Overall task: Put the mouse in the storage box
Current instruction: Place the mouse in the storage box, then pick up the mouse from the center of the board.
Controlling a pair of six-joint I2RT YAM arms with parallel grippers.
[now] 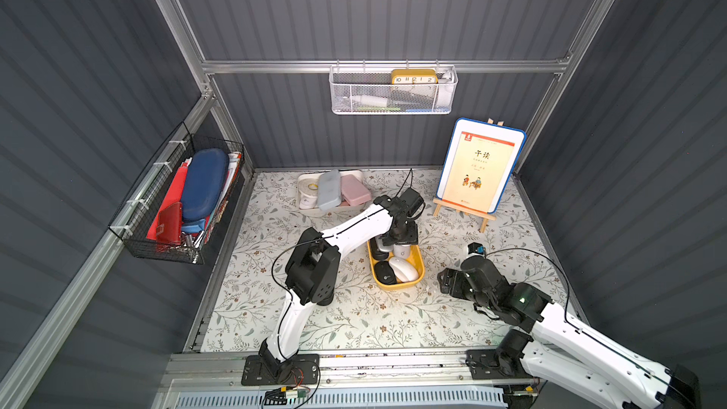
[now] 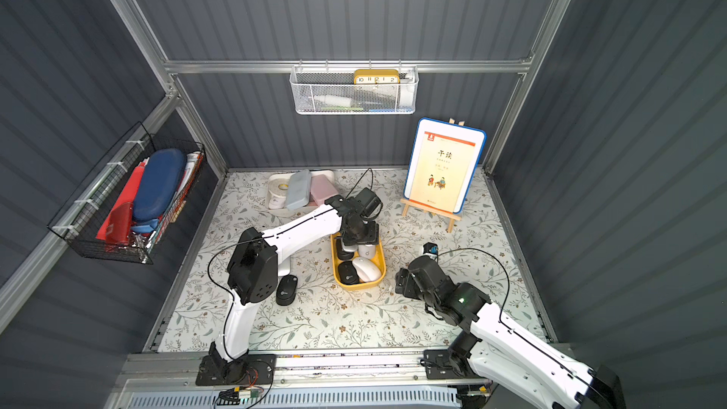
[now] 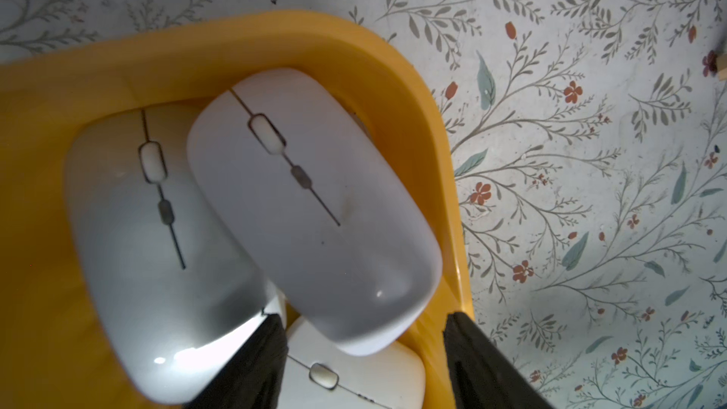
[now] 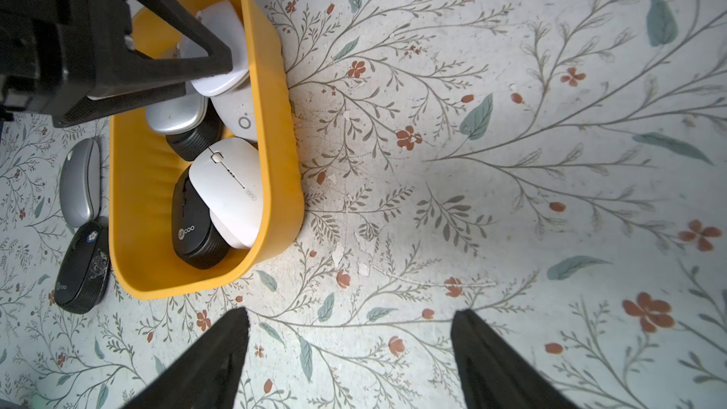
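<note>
The yellow storage box (image 1: 396, 286) (image 2: 360, 286) lies mid-table and holds several mice, white, silver and black. My left gripper (image 1: 394, 246) (image 2: 356, 243) hangs over its far end. In the left wrist view the gripper (image 3: 364, 320) is open, one finger inside the box (image 3: 354, 45) and one beyond its wall. A white mouse (image 3: 314, 210) lies loose just ahead of them, on top of a silver mouse (image 3: 157, 249). A silver mouse (image 4: 80, 182) and a black mouse (image 4: 82, 269) (image 2: 287, 289) lie on the cloth beside the box (image 4: 133, 190). My right gripper (image 4: 350, 312) (image 1: 446, 281) is open over bare cloth to the box's right.
A white tray (image 1: 314, 210) with a tape roll and cases sits at the back. A book on a wooden easel (image 1: 478, 171) stands back right. A black wire basket (image 1: 177, 198) hangs on the left wall, and a white mesh basket (image 1: 393, 92) on the back wall.
</note>
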